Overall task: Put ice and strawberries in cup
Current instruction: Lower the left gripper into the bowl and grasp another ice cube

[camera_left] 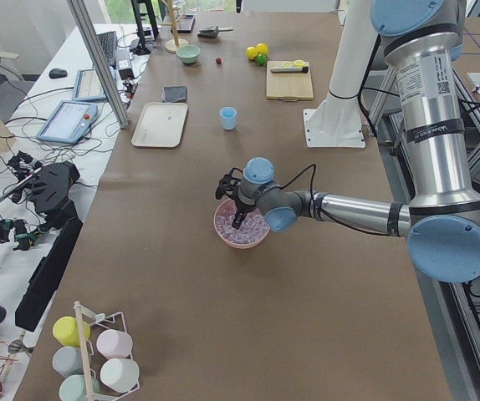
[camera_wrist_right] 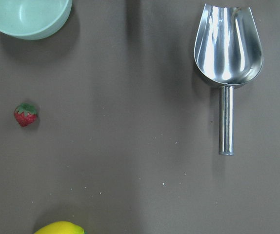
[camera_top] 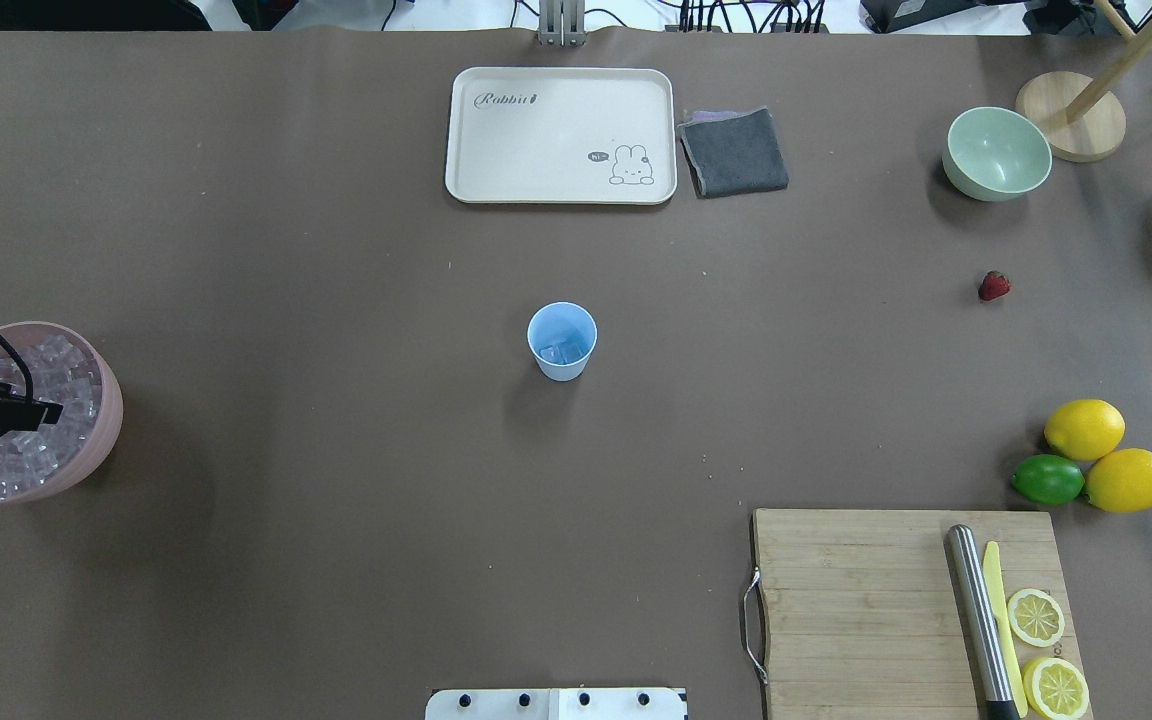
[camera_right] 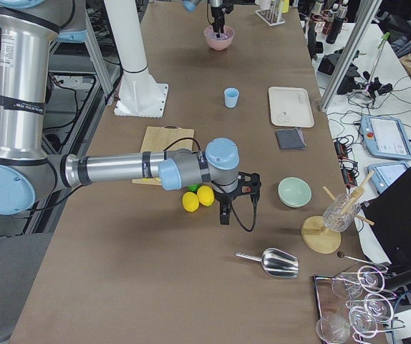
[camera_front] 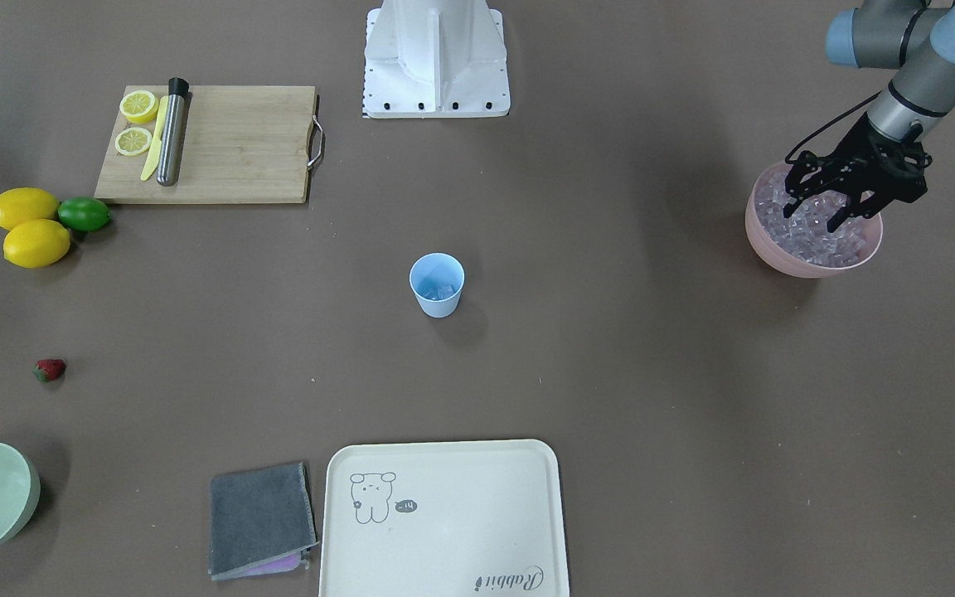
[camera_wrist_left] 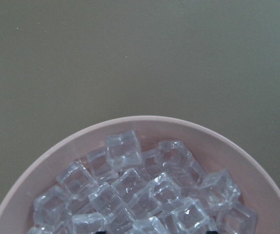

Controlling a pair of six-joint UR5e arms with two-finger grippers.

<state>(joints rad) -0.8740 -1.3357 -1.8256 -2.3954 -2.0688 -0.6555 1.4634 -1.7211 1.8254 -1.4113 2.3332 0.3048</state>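
Note:
The light blue cup stands upright mid-table with a few ice cubes at its bottom. Many more ice cubes fill a pink bowl at the table's left end. My left gripper hangs open over that bowl, its fingertips just above the cubes. A red strawberry lies alone on the table at the far right side. My right gripper hovers beyond the lemons; it is open.
A cutting board holds lemon slices, a knife and a steel rod. Two lemons and a lime lie beside it. A pale green bowl, grey cloth and cream tray line the far edge. A metal scoop lies past the strawberry.

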